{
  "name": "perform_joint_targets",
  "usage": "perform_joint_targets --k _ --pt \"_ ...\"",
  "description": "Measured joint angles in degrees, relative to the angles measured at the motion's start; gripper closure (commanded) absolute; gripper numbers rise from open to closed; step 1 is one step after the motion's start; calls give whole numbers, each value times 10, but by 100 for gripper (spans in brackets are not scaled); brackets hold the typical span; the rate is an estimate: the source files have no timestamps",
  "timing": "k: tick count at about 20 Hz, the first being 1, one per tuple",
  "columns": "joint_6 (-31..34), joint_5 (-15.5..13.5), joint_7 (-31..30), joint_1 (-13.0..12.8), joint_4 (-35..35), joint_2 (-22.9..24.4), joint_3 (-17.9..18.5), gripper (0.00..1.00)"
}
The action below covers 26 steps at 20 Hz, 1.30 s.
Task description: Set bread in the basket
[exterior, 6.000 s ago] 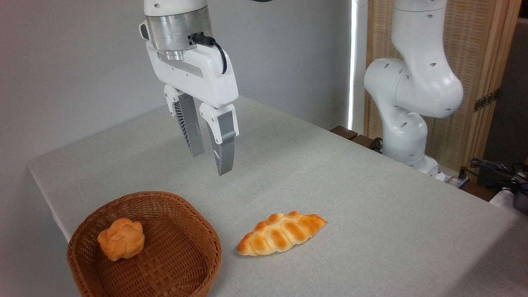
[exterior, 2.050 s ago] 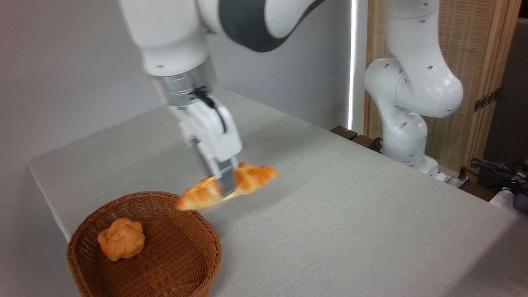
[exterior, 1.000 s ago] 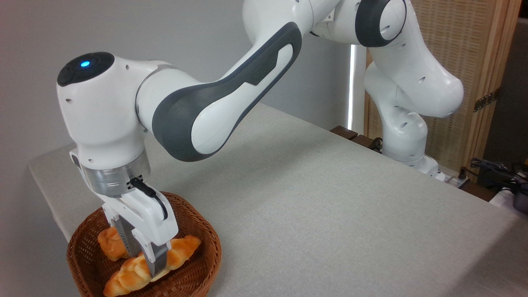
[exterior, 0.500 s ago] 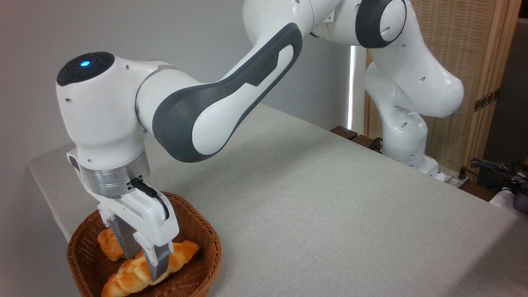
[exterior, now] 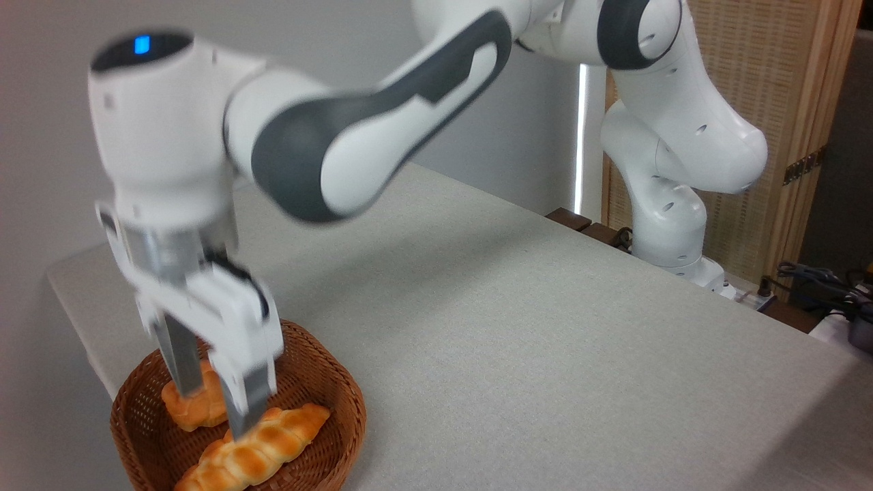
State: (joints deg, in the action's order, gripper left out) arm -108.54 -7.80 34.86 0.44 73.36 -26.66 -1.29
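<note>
From the one fixed camera, my gripper [exterior: 213, 412] hangs over the basket [exterior: 339, 402], and the whole wrist is smeared with motion blur. My fingers [exterior: 181, 358] stand apart, with a clear gap between them and nothing held in it. The near fingertip looks to sit just at, or a shade above, the top of the bread [exterior: 254, 451]; through the blur I cannot tell whether it touches.

The bread lies inside the basket, below my fingertips and a little toward the camera. Its long axis runs on a diagonal: one pointed end sits low and to the left of my fingers, at the bottom edge of the picture, and the other points up and to the right, toward the basket's right wall. It lies flat, ridged side up, and seems to rest on the woven floor. A bun [exterior: 194, 407] sits behind my far finger, partly hidden by it, close to the bread's upper flank.

I judge the placing step done and the release made, so what is in hand is the withdrawal. The next move calls for a straight rise, keeping my fingers spread so neither tip drags the bread or clips the bun, and clearing the rim before swinging away over the table [exterior: 545, 327].
</note>
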Motion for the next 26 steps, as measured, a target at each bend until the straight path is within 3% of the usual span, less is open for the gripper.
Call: perform_joint_targets --k 5,11,14,18,22,26 --pt "91 0 43 5 -1 88 -22 0" --pt "145 3 93 5 47 190 -28 0" --pt "146 44 104 5 129 249 -32 0" --pt "143 71 105 5 183 274 -38 0" --pt "141 104 105 -1 195 270 -39 0" --pt "140 109 105 -11 197 262 -39 0"
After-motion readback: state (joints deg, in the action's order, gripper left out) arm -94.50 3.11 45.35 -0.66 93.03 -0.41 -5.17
